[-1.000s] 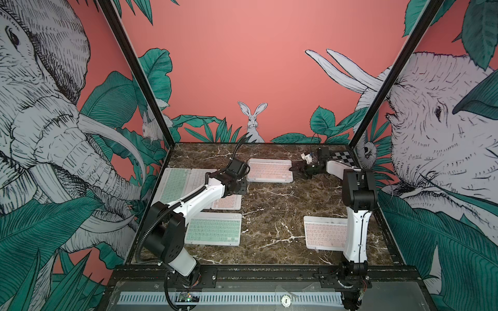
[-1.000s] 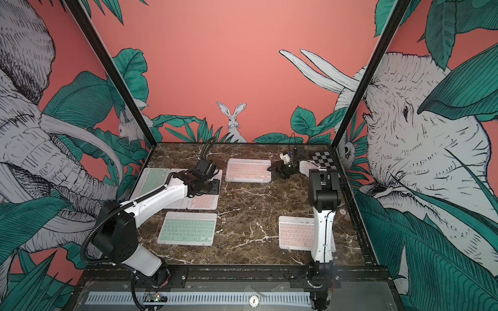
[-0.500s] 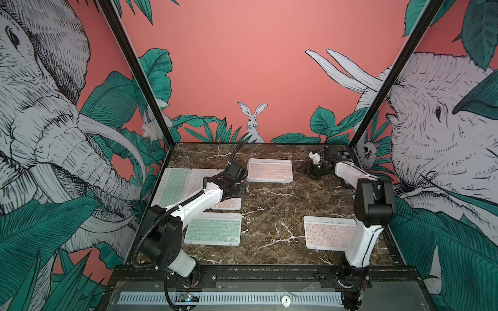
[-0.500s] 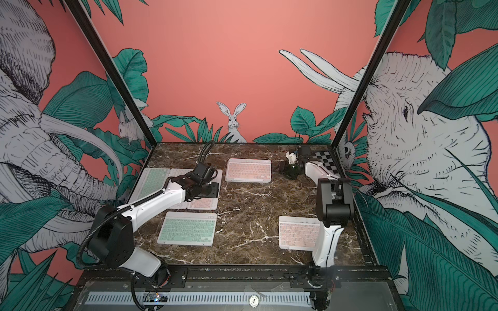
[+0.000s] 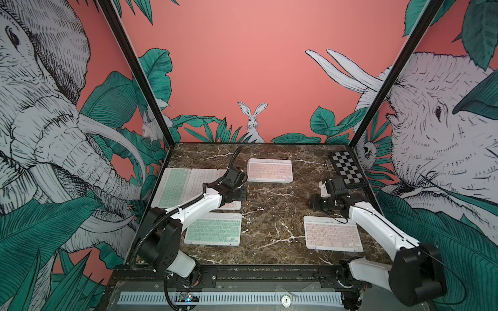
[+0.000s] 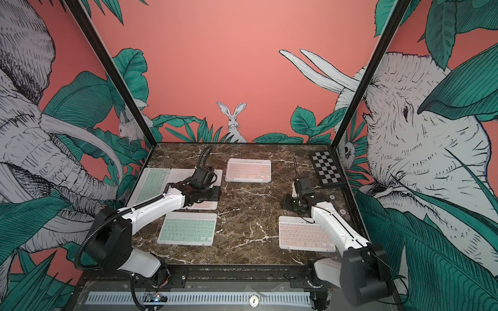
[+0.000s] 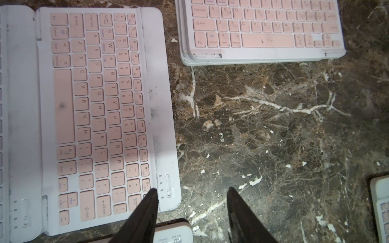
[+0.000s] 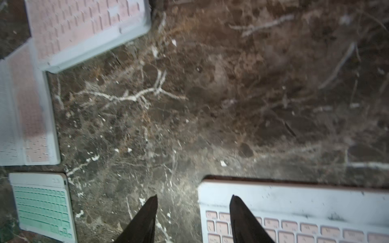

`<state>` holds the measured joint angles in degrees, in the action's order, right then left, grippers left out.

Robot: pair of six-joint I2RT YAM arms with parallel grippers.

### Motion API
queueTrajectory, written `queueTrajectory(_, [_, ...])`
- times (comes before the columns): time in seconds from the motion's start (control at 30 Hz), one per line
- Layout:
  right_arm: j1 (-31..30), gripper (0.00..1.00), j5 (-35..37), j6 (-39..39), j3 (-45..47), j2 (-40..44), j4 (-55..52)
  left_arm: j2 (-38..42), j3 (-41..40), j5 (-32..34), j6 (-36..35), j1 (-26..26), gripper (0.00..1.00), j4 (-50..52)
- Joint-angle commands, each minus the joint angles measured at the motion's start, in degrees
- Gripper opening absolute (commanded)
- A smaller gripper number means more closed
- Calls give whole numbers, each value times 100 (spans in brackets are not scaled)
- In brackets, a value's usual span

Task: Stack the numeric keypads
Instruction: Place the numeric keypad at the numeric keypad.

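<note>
The keypads are laid flat on the marble table (image 5: 272,215), none lifted; three are set side by side along the left edge, turned lengthwise: a left mint keypad (image 5: 173,183) outermost, a white keypad (image 5: 200,179) touching it, and a left pink keypad (image 7: 101,117) innermost, largely hidden under the left arm (image 5: 199,207) in both top views. A far pink keypad (image 5: 270,170) is placed near the middle of the back edge; in the left wrist view a second rim is seen under its corner. A near mint keypad (image 6: 187,228) is placed at the front left, just beside the end of the left pink keypad; a near pink keypad (image 6: 305,233) is placed at the front right; a checkered board (image 5: 347,169) is kept in the back right corner, along the right edge.

The left gripper (image 7: 192,191) is held with its jaws apart and nothing between them; the inner long edge of the left pink keypad is straddled near a corner, one finger (image 7: 147,212) over the frame, the other over bare marble; contact cannot be told. The right gripper (image 8: 193,196) is likewise parted and empty; a short edge of the near pink keypad is straddled at its back corner, one finger (image 8: 244,218) over the frame. A broad stretch of bare marble is left in the middle of the table, bounded by the left group, the far pink keypad and the near pink keypad.
</note>
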<state>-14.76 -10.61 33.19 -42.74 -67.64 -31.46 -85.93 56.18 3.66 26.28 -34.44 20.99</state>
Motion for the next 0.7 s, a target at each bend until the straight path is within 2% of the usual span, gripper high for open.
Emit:
queueTrajectory(0.0, [-261,55,726,396,248,303,-611,42,-76,-87,113,-52,55,-157])
queueTrajectory(0.13, [-385,55,759,533,507,304,-740,-15,-71,-120,126,-106,55,-166])
queueTrajectory(0.47, [-500,55,293,677,955,-292,157,-62,30,-49,104,-152,55,-1])
queueTrajectory(0.67, [-701,55,191,852,926,-781,753,-117,58,-10,86,-153,55,19])
